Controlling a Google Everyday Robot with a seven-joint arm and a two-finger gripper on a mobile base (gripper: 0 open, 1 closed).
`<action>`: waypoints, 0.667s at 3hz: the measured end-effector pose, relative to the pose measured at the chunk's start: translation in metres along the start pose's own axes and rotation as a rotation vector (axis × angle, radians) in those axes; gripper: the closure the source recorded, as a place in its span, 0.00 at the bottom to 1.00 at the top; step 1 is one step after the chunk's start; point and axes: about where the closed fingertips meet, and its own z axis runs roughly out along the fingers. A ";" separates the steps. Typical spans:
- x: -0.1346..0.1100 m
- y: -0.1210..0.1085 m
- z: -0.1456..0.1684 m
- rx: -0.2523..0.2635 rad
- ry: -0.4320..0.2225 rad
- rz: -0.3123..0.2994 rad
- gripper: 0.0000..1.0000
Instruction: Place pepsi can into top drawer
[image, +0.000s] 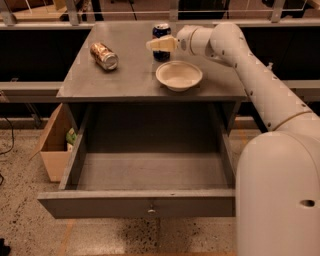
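Note:
The pepsi can (161, 30) stands upright at the back of the grey cabinet top, dark blue with a silver top. My gripper (159, 44) reaches in from the right and sits right at the can, covering its middle from the camera side. The top drawer (140, 204) is pulled wide open below the cabinet top. Its inside is bare and a small round knob (150, 210) sits on its front panel. The lower part of the can is partly hidden behind the gripper.
A white bowl (178, 75) sits on the cabinet top (125, 82) just in front of the can. A gold-brown can (104, 55) lies on its side at the left. A cardboard box (52, 145) stands on the floor left of the cabinet. My arm (260, 85) spans the right side.

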 end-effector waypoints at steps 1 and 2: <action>-0.002 0.003 0.018 -0.012 -0.006 0.016 0.00; -0.006 0.010 0.034 -0.039 -0.019 0.022 0.16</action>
